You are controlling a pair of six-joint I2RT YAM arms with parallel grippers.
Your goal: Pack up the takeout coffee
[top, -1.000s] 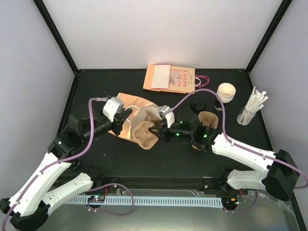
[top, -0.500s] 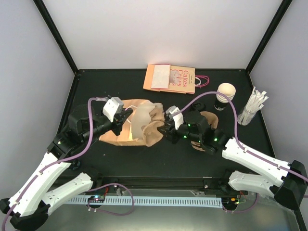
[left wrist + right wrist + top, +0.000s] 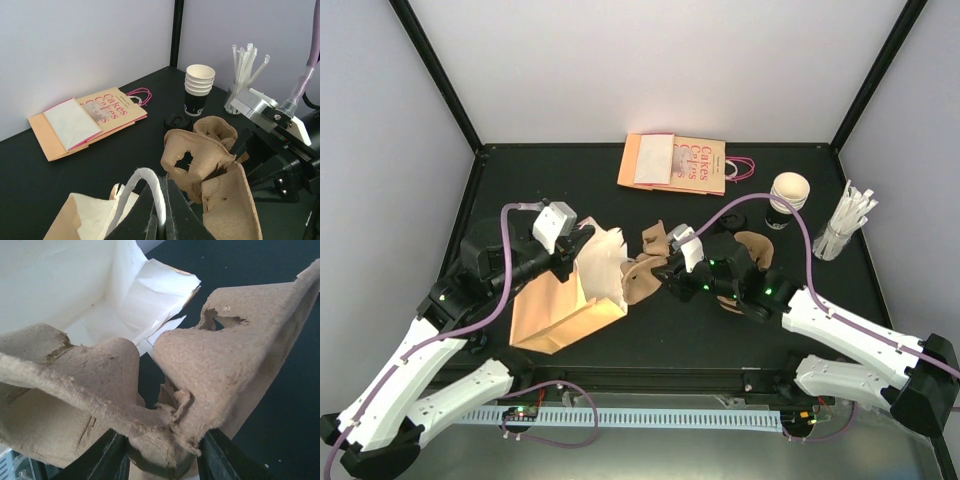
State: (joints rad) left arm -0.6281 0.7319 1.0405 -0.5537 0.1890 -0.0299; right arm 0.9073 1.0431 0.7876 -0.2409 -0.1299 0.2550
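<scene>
**Both grippers busy; the coffee cup waits untouched**

The small black paper takeout cup (image 3: pixel 788 192), cream-white inside, stands upright at the far right of the black table (image 3: pixel 680 330). It has no lid on, and in the left wrist view it looks like the top of a nested stack. Its round black plastic lid (image 3: pixel 177 121) lies flat on the table near it, on the side toward the arms and not touching it.

The left gripper (image 3: pixel 577 249) is clenched on the white twisted-paper handle (image 3: pixel 145 186) of the tan kraft paper bag (image 3: pixel 560 305), whose white-lined mouth faces right. The right gripper (image 3: pixel 666 277) is clamped on the brown moulded-pulp cup carrier (image 3: pixel 642 268), held at the bag's mouth.

The cup is probably light and easy to tip. Its thin paper wall would likely dent under a hard squeeze, and the glossy black outside may slip. A gentle grip across the wall just below the rolled rim looks safest, though the cups nested beneath may lift with it. The thin lid lies low, so taking it by its edge seems best.
</scene>
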